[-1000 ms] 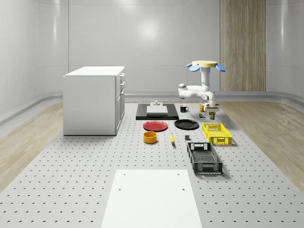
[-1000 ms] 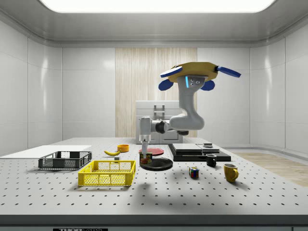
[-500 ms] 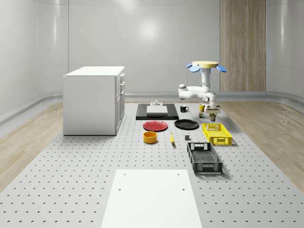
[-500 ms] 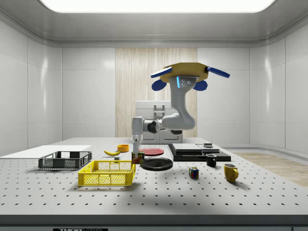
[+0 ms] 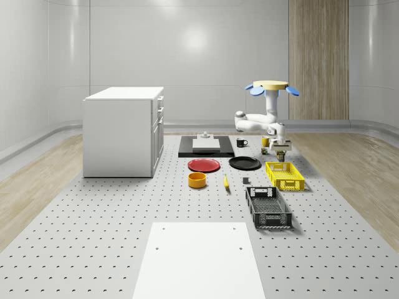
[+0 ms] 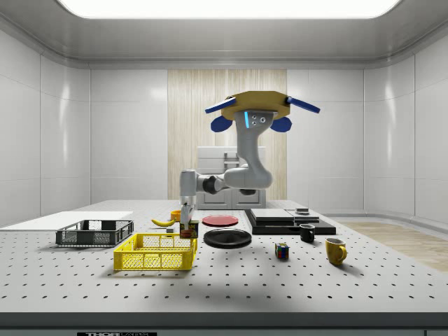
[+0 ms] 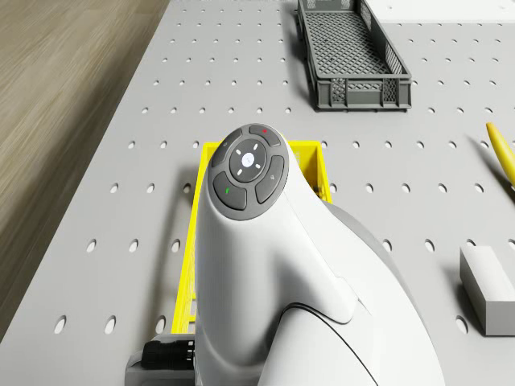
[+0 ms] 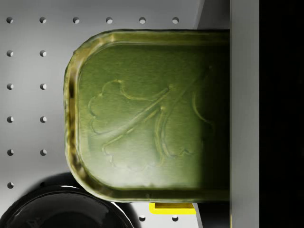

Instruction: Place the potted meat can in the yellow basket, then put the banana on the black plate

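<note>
The drone (image 5: 271, 85) hovers beyond the far end of the yellow basket (image 5: 285, 175), its arm reaching down. My gripper (image 6: 187, 218) is shut on the potted meat can (image 6: 189, 229), which hangs just above the rim of the yellow basket (image 6: 156, 251) at the end nearest the black plate (image 6: 227, 238). In the wrist view the can's green lid (image 8: 147, 114) sits against one finger (image 8: 244, 95), with the black plate (image 8: 61, 209) below. The banana (image 5: 225, 181) lies on the table in front of the black plate (image 5: 244, 163).
A dark crate (image 5: 268, 207) stands in front of the yellow basket. A red plate (image 5: 204, 165) and an orange bowl (image 5: 197, 180) lie to the whole-scene view's left of the banana. A cube (image 6: 281, 250) and two mugs (image 6: 335, 250) stand behind. A white cabinet (image 5: 123, 131) is at far left.
The drone and arm have shifted toward the side view's left, carrying the can from over the black plate's edge to the end of the yellow basket. The gripper stays shut on it.
</note>
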